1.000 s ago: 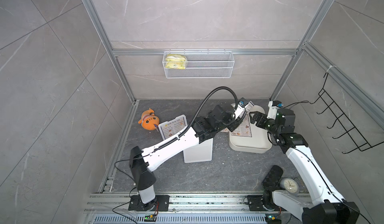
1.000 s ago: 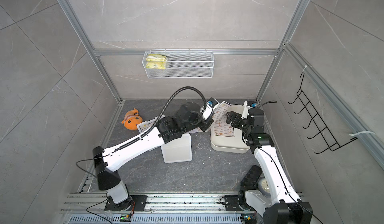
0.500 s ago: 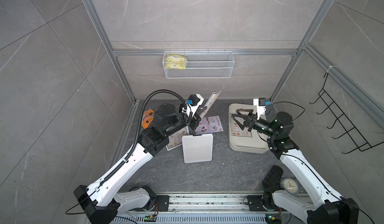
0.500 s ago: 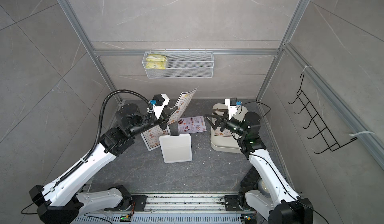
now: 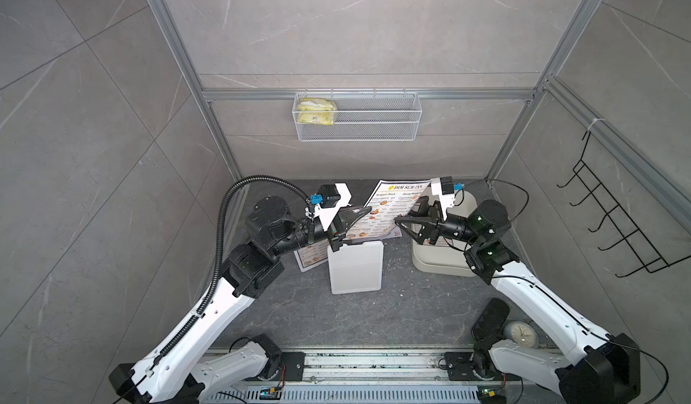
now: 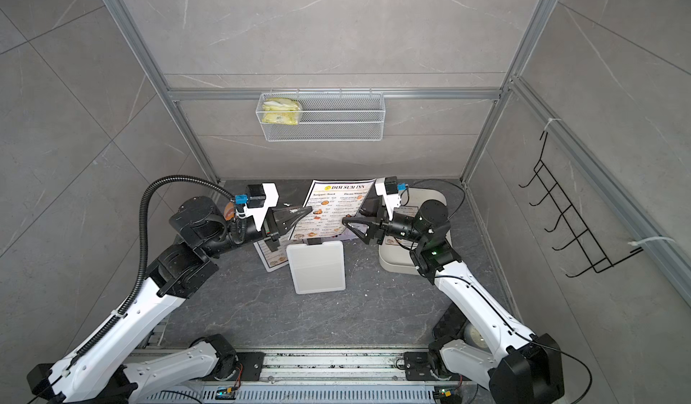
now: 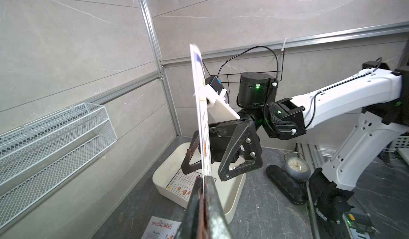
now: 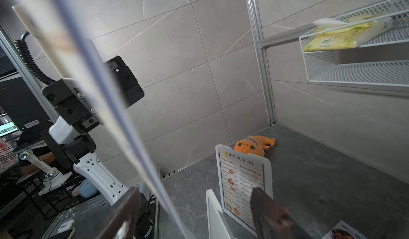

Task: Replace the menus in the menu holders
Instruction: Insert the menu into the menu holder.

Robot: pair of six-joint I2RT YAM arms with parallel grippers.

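My left arm and right arm are white shells on black joints. A ribbed black hose runs along the left. Left claw and right claw: black triangular frames, silver screws.

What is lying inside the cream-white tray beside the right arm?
A DIM SUM INN sheet lies flat on the floor of the tray. The right gripper and the held menu hide the rest, so more sheets cannot be ruled out.

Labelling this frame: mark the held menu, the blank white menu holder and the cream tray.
held menu (image 5: pixel 396 201): a top view, printed face.
blank white menu holder (image 5: pixel 355 267): a top view, plain face.
cream tray (image 5: pixel 437 267): a top view, near wall.
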